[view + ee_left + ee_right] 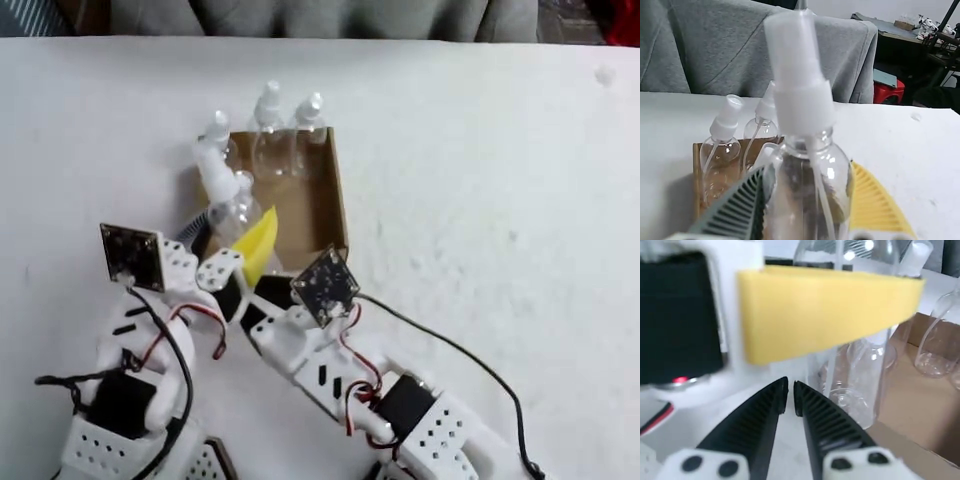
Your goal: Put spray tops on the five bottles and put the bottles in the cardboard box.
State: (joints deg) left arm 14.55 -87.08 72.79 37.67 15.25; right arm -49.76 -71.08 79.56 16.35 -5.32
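Note:
A clear bottle [228, 205] with a white spray top [797, 80] stands upright over the near left corner of the cardboard box [340, 200]. My left gripper [807, 200] is shut on it, a grey finger on one side and a yellow finger [830, 310] on the other. Three capped bottles [268, 135] stand along the box's far wall, two of them visible as bottles [722, 150] behind the held one. My right gripper [791, 390] is shut with nothing in it, just outside the box's near wall, close under the yellow finger [255, 245].
White table [480, 180] stretches open to the right of the box. Both arm bases and their cables [440, 345] crowd the near edge. A grey sofa back [715, 50] lies beyond the table's far edge.

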